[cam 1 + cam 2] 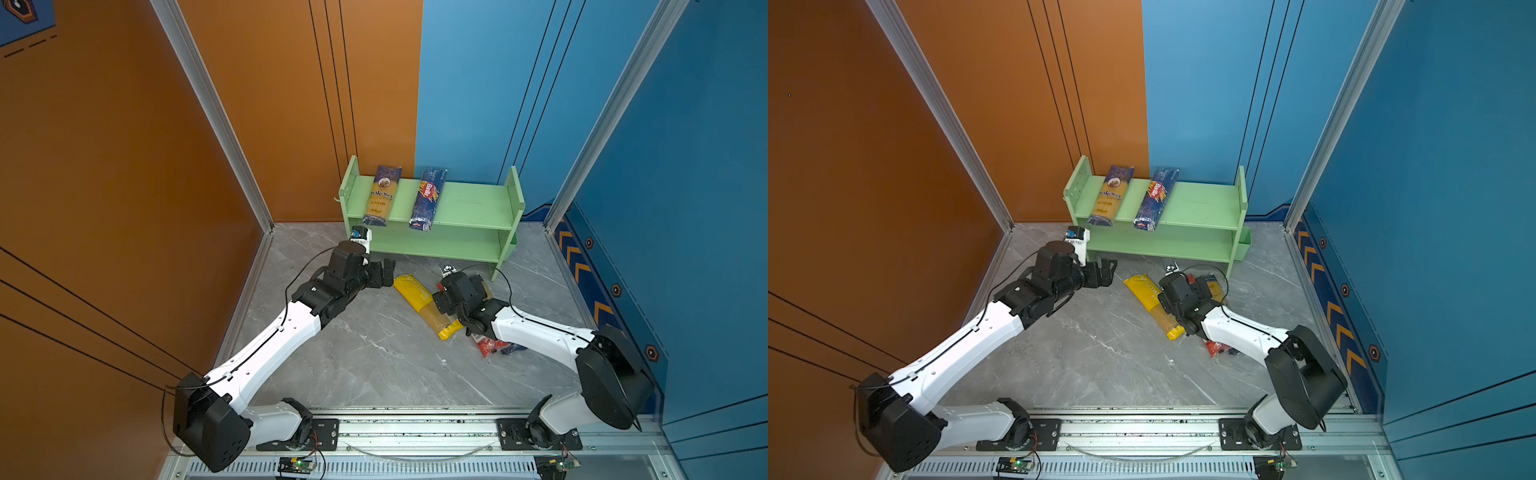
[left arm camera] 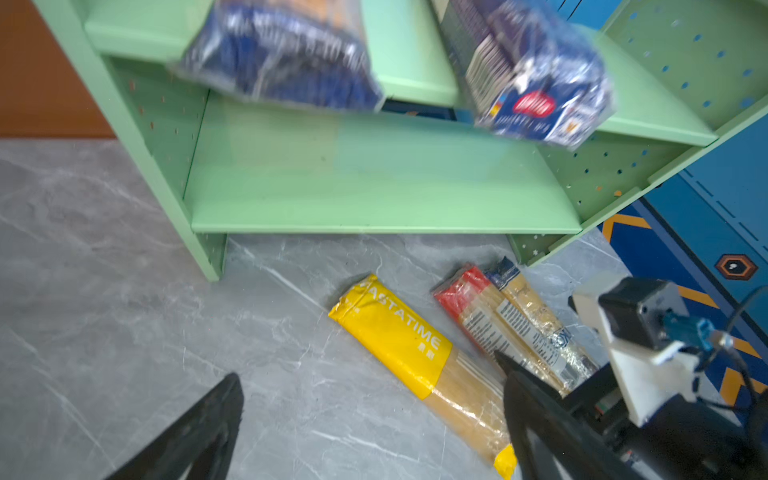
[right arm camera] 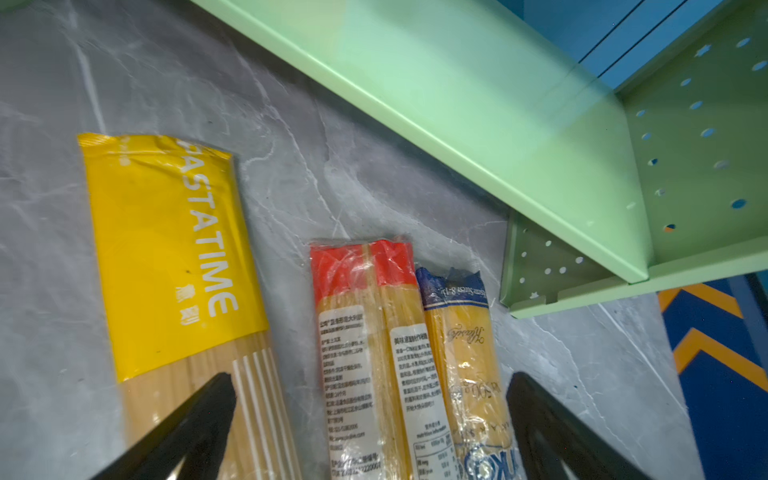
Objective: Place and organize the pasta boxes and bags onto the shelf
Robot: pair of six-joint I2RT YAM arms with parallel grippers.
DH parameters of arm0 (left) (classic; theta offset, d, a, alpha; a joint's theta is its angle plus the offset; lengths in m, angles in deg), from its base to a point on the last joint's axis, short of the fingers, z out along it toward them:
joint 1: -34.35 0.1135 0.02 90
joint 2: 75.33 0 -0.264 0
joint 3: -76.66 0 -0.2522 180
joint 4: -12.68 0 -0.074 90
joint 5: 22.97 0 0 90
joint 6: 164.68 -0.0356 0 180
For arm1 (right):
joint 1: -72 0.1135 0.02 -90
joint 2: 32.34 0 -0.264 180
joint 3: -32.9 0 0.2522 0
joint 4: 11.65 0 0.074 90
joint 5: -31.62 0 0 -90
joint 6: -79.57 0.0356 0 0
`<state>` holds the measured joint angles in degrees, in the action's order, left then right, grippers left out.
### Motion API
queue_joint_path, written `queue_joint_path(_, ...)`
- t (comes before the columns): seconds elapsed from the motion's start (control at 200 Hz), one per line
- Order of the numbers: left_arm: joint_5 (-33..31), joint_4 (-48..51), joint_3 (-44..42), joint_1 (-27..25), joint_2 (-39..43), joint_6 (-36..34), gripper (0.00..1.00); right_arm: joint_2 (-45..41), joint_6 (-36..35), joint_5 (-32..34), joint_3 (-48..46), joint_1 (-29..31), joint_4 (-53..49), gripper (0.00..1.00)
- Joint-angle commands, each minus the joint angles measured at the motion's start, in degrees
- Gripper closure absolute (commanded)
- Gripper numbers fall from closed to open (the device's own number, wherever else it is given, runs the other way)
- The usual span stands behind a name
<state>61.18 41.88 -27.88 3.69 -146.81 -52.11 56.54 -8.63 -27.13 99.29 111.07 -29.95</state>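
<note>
top views, shelf: green shelf [image 1: 469, 203] standing at the back of the grey table [image 1: 365, 357], against the wall.
top views, top tier: blue-and-yellow pack [image 1: 380, 195] and Barilla pack [image 1: 428, 197] lying front-to-back, apart, near ends sticking out past the edge.
top views, table: yellow pack [image 1: 419, 299] lying diagonally in front of the shelf. Red-ended pack [image 1: 490, 347] and second blue-and-yellow pack [image 1: 1214, 286] lying beside it, mostly covered by the right arm [image 1: 536, 332].
top views, left gripper [image 1: 384, 270]: hovering near the shelf's left foot, jaws standing apart, gripping nothing.
left wrist: both shelved packs overhanging the top tier, blurred. Fingers [image 2: 199, 424] spreading wide over bare table, one crossing in front of the yellow pack.
right wrist, right gripper [image 3: 370, 378]: jaws standing apart, hanging over the red-ended pack and second blue-and-yellow pack, which are lying side by side, touching. One finger overlapping the yellow pack.
right wrist, contact: cannot tell.
</note>
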Motion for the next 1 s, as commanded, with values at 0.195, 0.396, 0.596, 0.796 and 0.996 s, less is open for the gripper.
queue_joint_path(0.195, 3.8, 1.2, -10.7, 3.1, 3.9, 4.1, 0.02, 12.2, 7.2, 13.7, 9.3, 0.7, -14.4, 0.00)
queue_joint_path(0.396, 5.4, 6.3, -12.1, 5.7, 3.8, 2.7, 0.02, 16.1, 11.6, 14.1, 12.4, 2.6, -20.2, 0.00)
queue_joint_path(0.596, 6.1, 5.4, -15.3, 6.8, 4.9, 4.2, 0.02, 19.3, 12.1, 11.8, 14.0, 5.3, -22.7, 0.00)
queue_joint_path(0.796, 7.1, 4.9, -16.7, 7.3, 4.8, 5.2, 0.02, 20.4, 15.0, 3.7, 14.8, 9.0, -21.3, 0.00)
queue_joint_path(0.996, 7.1, 4.9, -17.4, 7.4, 4.9, 5.3, 0.02, 19.6, 14.1, -6.2, 14.2, 11.7, -15.8, 0.00)
